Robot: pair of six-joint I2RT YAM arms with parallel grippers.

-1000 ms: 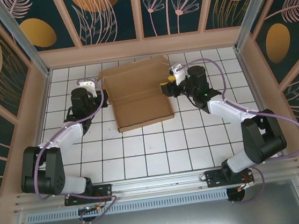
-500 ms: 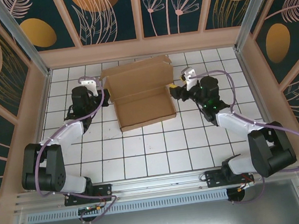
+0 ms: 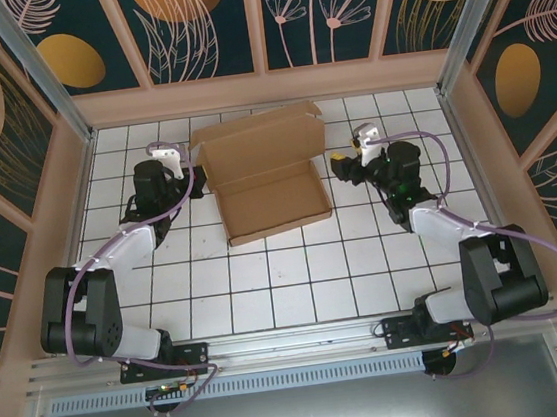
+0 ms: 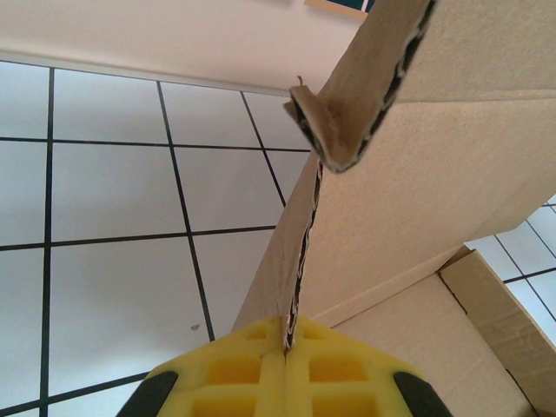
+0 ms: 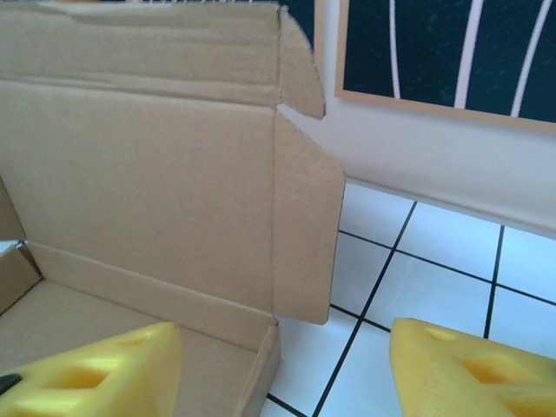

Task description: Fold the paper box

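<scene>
Brown paper box [image 3: 265, 175], left gripper [image 4: 287, 334] pinching its edge, right gripper [image 5: 282, 347] spread wide beside it

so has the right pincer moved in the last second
Yes. The right pincer has backed off to the right across the tile grid, away from the right side of the paper box.

White tiled table [image 3: 268, 290] with dark grid lines, paper box [image 3: 273, 204] resting on it, lid raised
</scene>
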